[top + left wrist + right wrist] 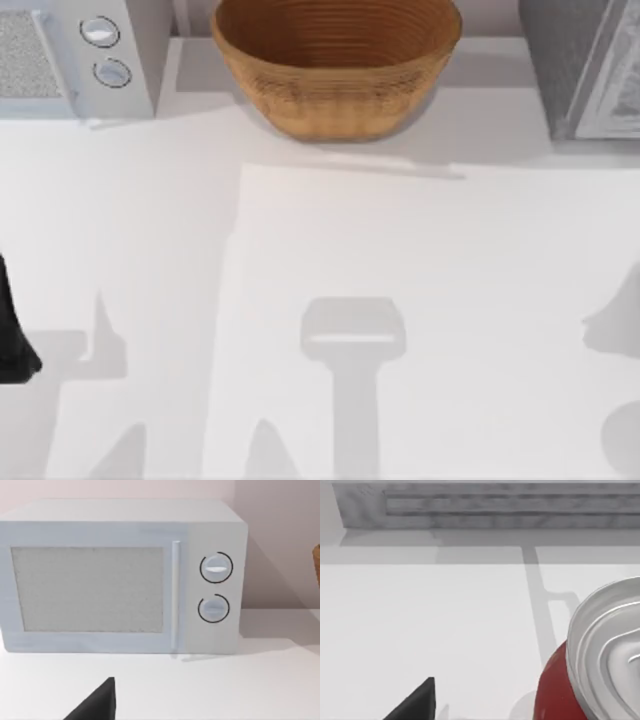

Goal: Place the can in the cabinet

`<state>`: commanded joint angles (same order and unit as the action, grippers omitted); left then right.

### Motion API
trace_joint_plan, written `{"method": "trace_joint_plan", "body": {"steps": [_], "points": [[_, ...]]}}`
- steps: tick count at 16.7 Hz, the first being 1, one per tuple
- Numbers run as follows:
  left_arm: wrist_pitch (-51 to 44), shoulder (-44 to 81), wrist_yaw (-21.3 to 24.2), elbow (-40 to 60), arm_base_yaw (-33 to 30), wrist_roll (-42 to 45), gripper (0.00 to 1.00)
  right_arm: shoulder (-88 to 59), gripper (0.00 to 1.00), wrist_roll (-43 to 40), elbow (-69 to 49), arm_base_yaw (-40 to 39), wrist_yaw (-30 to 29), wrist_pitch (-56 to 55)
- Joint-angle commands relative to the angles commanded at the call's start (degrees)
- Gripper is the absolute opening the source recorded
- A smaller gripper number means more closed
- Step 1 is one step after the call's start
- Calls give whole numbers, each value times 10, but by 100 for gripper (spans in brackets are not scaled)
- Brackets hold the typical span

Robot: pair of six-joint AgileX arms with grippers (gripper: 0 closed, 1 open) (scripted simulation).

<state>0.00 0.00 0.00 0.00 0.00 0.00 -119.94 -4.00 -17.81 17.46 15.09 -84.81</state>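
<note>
A red can (560, 690) is tilted near the right gripper (415, 702); I cannot tell its grip.

red can (560, 690) cut off by frame edge; cabinet (590, 70) perhaps likewise.

can (560, 690): red body, silver aluminium top with a raised rim, seen close in the right wrist view. is tilted, its top turned toward the camera. cabinet (585, 65): grey, at the worktop's far right corner in the top view; its grey front face sits well beyond the can.
</note>
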Motion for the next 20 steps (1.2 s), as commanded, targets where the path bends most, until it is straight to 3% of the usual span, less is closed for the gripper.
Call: {"method": "trace_joint_plan", "body": {"steps": [1,14,20], "points": [[0,0,0,0,0,0,100,0,100,0,0,0,0,0],[0,0,0,0,0,0,100,0,2,0,0,0,0,0],[0,0,0,0,0,0,100,0,0,0,0,0,0,0]]}}
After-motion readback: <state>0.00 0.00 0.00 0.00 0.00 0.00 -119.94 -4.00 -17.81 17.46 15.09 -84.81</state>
